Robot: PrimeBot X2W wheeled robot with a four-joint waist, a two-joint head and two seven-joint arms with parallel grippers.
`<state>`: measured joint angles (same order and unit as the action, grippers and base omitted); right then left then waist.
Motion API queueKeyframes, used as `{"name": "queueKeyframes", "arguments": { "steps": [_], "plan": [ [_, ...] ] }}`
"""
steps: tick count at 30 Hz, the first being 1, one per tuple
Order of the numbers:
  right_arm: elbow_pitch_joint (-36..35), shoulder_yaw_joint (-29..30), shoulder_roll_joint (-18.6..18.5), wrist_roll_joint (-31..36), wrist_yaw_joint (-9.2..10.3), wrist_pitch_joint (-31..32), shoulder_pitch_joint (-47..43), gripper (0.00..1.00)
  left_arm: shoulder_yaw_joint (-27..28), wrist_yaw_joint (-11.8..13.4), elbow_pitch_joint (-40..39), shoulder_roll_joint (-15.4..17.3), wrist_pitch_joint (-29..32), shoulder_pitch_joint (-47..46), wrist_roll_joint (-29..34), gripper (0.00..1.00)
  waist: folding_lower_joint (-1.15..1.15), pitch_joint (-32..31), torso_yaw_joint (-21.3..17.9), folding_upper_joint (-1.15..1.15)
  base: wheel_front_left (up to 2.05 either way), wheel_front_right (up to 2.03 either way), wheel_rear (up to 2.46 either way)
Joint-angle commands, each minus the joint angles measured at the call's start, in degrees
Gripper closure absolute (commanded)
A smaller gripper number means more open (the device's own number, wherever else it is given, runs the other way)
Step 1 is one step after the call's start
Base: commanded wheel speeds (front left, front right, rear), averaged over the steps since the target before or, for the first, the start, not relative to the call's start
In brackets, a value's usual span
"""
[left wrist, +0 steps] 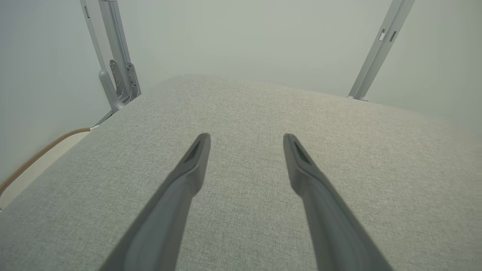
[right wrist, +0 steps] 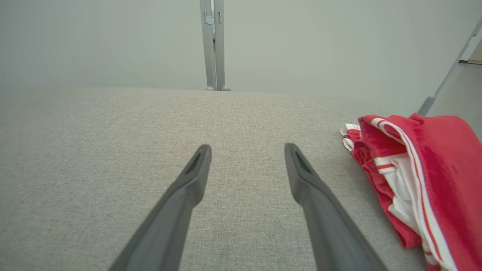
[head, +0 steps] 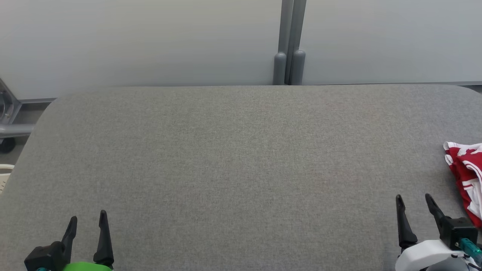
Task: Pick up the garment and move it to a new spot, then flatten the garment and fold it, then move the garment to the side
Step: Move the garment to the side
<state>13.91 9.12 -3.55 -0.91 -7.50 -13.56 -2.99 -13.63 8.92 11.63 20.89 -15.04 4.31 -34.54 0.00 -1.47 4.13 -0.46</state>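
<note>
Left pincer (head: 88, 218) and right pincer (head: 414, 199) hover low, fingers spread, empty

Even soft light, faint shadows, hazy wrist backgrounds.

A: What carries everything here?
B: A wide table padded in grey woven fabric (head: 233, 158), with rounded far corners.
A: And what lies on it?
B: A red garment with white stripes and white panels (head: 466, 171), folded in layers at the table's right side, resting on the fabric. In the head view the frame's edge cuts it off.
</note>
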Motion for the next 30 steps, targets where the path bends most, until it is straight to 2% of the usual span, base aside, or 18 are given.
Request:
{"name": "queueKeyframes", "arguments": {
  "steps": [1,6,11,22,24,30],
  "plan": [
    [0.84,1.33,0.07,0.11,0.02,-0.60,-0.41,0.00,0.71,-0.90,0.30,-0.34,-0.14,0.35,0.93,0.00,0.00,-0.26,0.35,0.46,0.00,0.00,0.00],
    [2.74,3.48,0.48,1.03,0.02,-1.24,-0.32,0.00,2.16,-2.84,1.02,-1.52,-0.15,0.38,2.27,0.00,0.00,-0.45,0.35,0.46,0.00,0.00,0.00],
    [3.88,2.99,0.58,0.28,0.02,-1.55,0.95,0.00,3.06,-4.22,1.73,-2.21,-0.15,0.73,3.48,0.00,0.00,-0.42,-0.27,0.46,0.00,0.00,0.00],
    [4.03,3.45,0.58,-0.06,0.02,-1.65,1.74,0.00,3.86,-5.56,2.65,-3.22,-0.15,0.08,4.85,0.00,0.00,-0.31,-0.40,0.46,0.00,0.00,0.00],
    [3.80,3.60,0.48,-0.27,0.06,-1.65,1.45,0.00,3.74,-5.88,2.94,-3.36,-0.14,-0.02,5.10,0.00,0.00,-0.42,2.41,0.46,0.00,0.00,0.00],
    [3.64,3.14,0.53,0.11,0.02,-1.66,1.11,0.00,4.33,-6.66,3.49,-3.50,-0.13,0.15,5.43,0.00,0.00,-0.47,2.48,0.46,0.00,0.00,0.00]
  ]
}}
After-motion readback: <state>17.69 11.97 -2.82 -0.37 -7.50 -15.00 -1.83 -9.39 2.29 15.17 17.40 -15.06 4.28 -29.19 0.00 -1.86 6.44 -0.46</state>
